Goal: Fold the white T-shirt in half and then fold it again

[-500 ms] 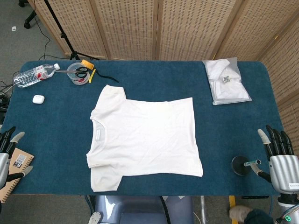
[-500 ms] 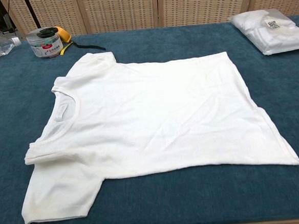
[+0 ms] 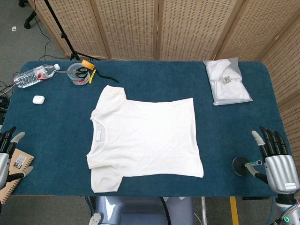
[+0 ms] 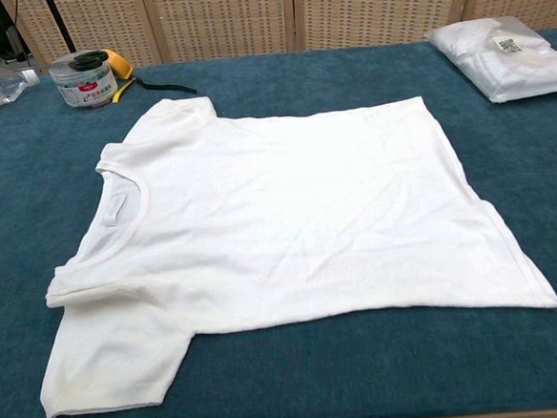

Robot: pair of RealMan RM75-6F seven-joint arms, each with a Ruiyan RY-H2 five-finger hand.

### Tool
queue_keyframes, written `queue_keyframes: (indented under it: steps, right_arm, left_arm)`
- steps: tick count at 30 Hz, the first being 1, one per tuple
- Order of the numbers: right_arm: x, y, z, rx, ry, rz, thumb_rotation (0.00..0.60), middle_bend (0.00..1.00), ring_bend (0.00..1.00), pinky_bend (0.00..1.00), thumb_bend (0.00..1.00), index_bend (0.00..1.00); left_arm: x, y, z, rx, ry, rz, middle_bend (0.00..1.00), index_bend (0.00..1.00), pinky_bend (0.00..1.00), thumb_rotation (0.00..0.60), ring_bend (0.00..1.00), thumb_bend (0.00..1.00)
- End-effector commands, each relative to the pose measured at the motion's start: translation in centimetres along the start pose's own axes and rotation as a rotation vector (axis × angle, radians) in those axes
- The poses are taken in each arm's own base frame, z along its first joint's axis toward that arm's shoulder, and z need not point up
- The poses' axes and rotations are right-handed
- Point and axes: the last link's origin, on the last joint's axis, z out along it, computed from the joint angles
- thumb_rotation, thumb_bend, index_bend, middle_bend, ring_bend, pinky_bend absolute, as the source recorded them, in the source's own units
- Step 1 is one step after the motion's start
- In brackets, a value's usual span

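The white T-shirt (image 3: 143,136) lay spread flat and unfolded in the middle of the blue tabletop (image 3: 234,126), collar toward the robot's left, exactly as it had half a second before. The only change was at the right hand (image 3: 274,157), which had shifted slightly inward along the tabletop's near right edge, fingers apart and holding nothing, beside a small black disc (image 3: 240,166). The left hand (image 3: 8,152) sat unmoved at the near left corner, fingers likewise spread and empty, well apart from the shirt. I judged this the start of the reach; neither fold was begun.
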Motion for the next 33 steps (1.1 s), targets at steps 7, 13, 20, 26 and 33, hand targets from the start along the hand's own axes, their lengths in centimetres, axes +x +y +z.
queue_keyframes:
  steps: [7, 13, 20, 26, 33]
  right_arm:
    - [-5.2, -3.0, 0.3, 0.262, -0.188, -0.024, 0.600, 0.00, 0.00, 0.00, 0.00, 0.14]
    - [-8.2, -3.6, 0.4, 0.308, -0.257, -0.058, 0.600, 0.00, 0.00, 0.00, 0.00, 0.29]
    - [-10.7, -4.7, 0.4, 0.375, -0.292, -0.093, 0.600, 0.00, 0.00, 0.00, 0.02, 0.40]
    - [-12.2, -5.4, 0.5, 0.384, -0.335, -0.074, 0.600, 0.00, 0.00, 0.00, 0.08, 0.40]
    - [-14.0, -6.3, 0.5, 0.379, -0.400, -0.065, 0.600, 0.00, 0.00, 0.00, 0.14, 0.40]
  left_arm:
    - [-0.4, -0.1, 0.9, 0.031, 0.000, 0.015, 0.00, 0.00, 0.00, 0.600, 0.00, 0.00]
    - [-0.5, -0.3, 1.1, 0.047, -0.004, 0.017, 0.00, 0.00, 0.00, 0.600, 0.00, 0.00]
    - [-0.7, -0.2, 1.3, 0.050, -0.012, 0.020, 0.00, 0.00, 0.00, 0.600, 0.00, 0.00]
    - [-1.0, -0.2, 1.3, 0.056, -0.014, 0.029, 0.00, 0.00, 0.00, 0.600, 0.00, 0.00]
    - [-1.3, -0.1, 1.5, 0.061, -0.017, 0.040, 0.00, 0.00, 0.00, 0.600, 0.00, 0.00]
